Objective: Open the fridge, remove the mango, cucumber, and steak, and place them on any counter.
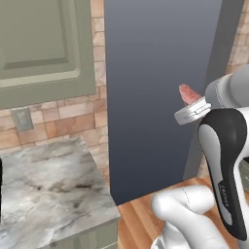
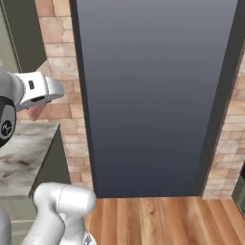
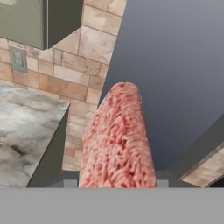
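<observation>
My gripper (image 3: pixel 116 182) is shut on the steak (image 3: pixel 118 140), a pinkish-red oblong slab that sticks out forward between the jaws. In the left base view the steak's tip (image 1: pixel 188 94) pokes out above the white hand, held in the air in front of a doorway (image 1: pixel 155 97), whose tall dark flat face (image 2: pixel 153 95) fills the middle. The grey-white marbled counter (image 1: pixel 44 185) lies to the left and below the hand, and its edge (image 3: pixel 26 131) is left of the steak. The mango and the cucumber are out of view.
A sage green wall cabinet (image 1: pixel 39 44) hangs over the counter, with a wall socket (image 1: pixel 22 119) on the brick wall beneath it. Wooden floor (image 2: pixel 162 220) runs in front of the doorway. Brick wall (image 2: pixel 229 143) flanks the doorway on the right.
</observation>
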You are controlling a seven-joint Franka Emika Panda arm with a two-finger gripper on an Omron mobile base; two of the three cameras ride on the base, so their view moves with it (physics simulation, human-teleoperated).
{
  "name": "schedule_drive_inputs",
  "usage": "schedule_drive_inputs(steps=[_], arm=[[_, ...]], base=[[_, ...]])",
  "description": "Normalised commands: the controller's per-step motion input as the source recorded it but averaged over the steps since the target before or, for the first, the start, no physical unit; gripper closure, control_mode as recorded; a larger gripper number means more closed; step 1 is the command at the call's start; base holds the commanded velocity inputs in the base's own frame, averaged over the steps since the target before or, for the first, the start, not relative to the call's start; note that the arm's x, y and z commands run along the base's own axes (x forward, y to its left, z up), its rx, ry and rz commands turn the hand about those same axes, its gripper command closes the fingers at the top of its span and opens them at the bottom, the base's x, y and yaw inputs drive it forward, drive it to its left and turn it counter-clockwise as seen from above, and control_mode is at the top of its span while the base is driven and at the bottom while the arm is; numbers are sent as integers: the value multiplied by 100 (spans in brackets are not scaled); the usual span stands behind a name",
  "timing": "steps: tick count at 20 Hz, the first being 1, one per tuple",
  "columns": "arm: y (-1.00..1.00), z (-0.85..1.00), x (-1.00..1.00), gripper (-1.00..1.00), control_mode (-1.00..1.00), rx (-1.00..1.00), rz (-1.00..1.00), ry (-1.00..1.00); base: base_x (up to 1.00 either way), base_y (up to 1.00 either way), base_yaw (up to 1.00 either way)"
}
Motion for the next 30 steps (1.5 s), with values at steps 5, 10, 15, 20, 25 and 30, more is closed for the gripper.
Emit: schedule_drive_inputs(steps=[5,10,15,20,25,30], arm=[[0,0,0,100,100,0,0,0],[0,0,0,100,100,0,0,0],[20,-29,-3,100,-100,0,6,9],[88,-71,9,100,-100,0,22,16],[99,-58,19,100,-100,0,27,23],[100,-59,18,100,-100,-1,28,20]], base=[[0,8,9],[0,4,2],[-4,9,3],[0,0,0],[0,0,0],[0,0,0]])
